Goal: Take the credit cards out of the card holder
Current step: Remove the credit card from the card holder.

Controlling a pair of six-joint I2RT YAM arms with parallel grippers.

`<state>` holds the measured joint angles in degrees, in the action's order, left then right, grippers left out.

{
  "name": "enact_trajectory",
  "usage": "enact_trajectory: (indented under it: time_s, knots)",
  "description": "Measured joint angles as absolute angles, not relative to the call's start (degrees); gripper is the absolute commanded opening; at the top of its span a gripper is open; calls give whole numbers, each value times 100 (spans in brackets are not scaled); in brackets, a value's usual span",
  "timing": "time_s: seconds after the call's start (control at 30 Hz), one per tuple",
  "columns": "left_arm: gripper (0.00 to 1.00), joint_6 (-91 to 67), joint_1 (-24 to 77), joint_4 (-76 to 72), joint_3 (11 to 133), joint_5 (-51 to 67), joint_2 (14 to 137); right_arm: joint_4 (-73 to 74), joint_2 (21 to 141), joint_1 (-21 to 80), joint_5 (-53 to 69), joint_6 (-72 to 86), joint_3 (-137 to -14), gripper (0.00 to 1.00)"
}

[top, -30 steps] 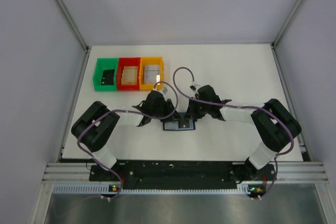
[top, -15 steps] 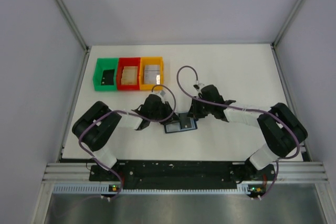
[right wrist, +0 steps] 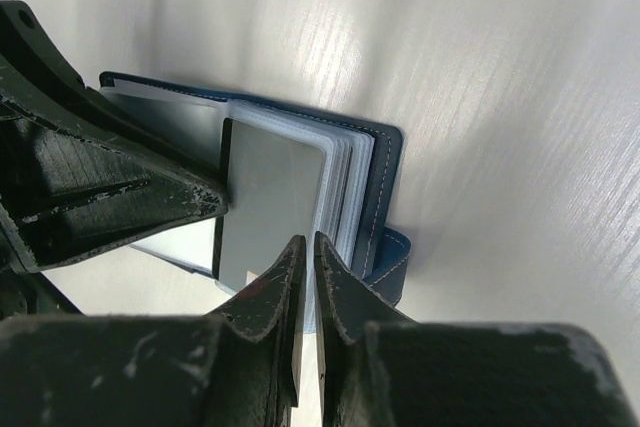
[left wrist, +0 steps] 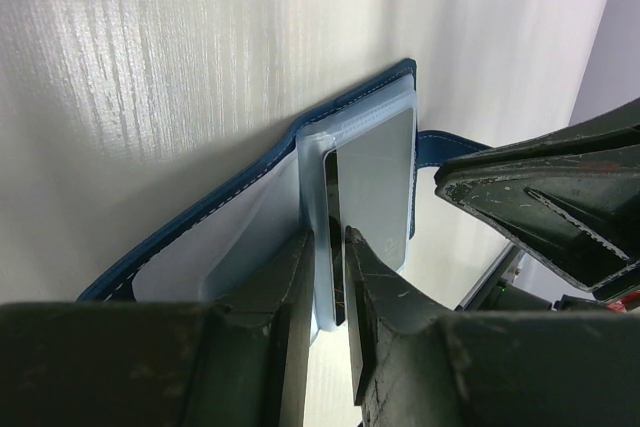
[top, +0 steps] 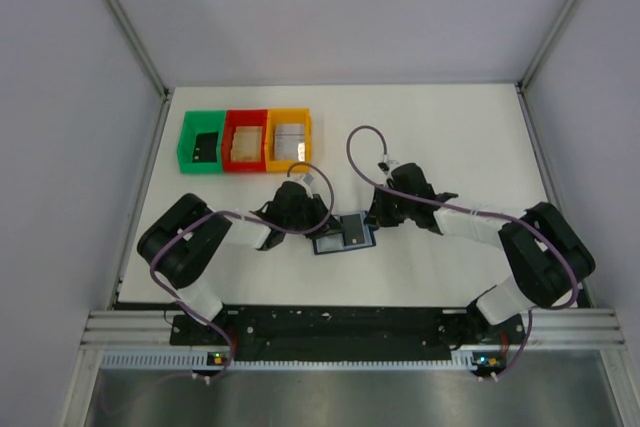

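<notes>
- step in hand: freeing one card (left wrist: 370, 187) from the open card holder (top: 340, 243), which lies on the table (top: 450, 127) between the arms.
- left gripper (left wrist: 327, 247): jaws part open astride the card's near edge, sleeve alongside.
- right gripper (right wrist: 307, 242): jaws nearly together at the sleeve pages; cannot tell if gripping.
- next, likely: steady the holder, draw the card straight out.
- bins (top: 245, 140) well apart; the right fingers crowd the card.

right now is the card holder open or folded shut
Open: the card holder lies spread on the table, pale inner sleeves up, a grey card showing.
</notes>
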<state>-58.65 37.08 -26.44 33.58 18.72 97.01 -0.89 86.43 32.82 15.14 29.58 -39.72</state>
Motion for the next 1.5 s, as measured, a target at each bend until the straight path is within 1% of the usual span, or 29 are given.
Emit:
enact_trajectory:
  time_s: [0.23,0.5,0.87,0.97,1.23,1.3,1.37,1.4,1.47,1.5]
  knots:
    - [25,-5889,3715,-2659,3339,1863,9686,-102,8801,3282,1619,2956,-3972,11]
    - [25,-5946,3726,-2657,3319,1861,9649,-139,8945,3282,1776,2956,-3972,11]
    - [24,-6038,3795,-2683,3319,1859,9651,-279,9019,3275,1962,2961,-3972,8]
    - [22,-6073,3795,-2733,3286,1859,9651,-349,9050,3271,1977,2963,-3972,8]
    - [0,-6272,3795,-3057,3085,1863,9651,-386,9065,3256,1984,2985,-3972,8]
    - [0,-6313,3795,-3199,3017,1863,9651,-384,9065,3249,1979,3006,-3972,8]
    - [0,-6340,3795,-3367,2928,1861,9649,-381,9065,3245,1979,3041,-3972,10]
    - [0,-6357,3800,-3465,2871,1863,9649,-388,9065,3238,1986,3065,-3966,13]
    - [0,-6379,3800,-3638,2757,1865,9629,-499,9059,3197,2069,3144,-3898,22]
    - [0,-6386,3804,-3734,2683,1868,9601,-561,9052,3170,2141,3186,-3861,25]
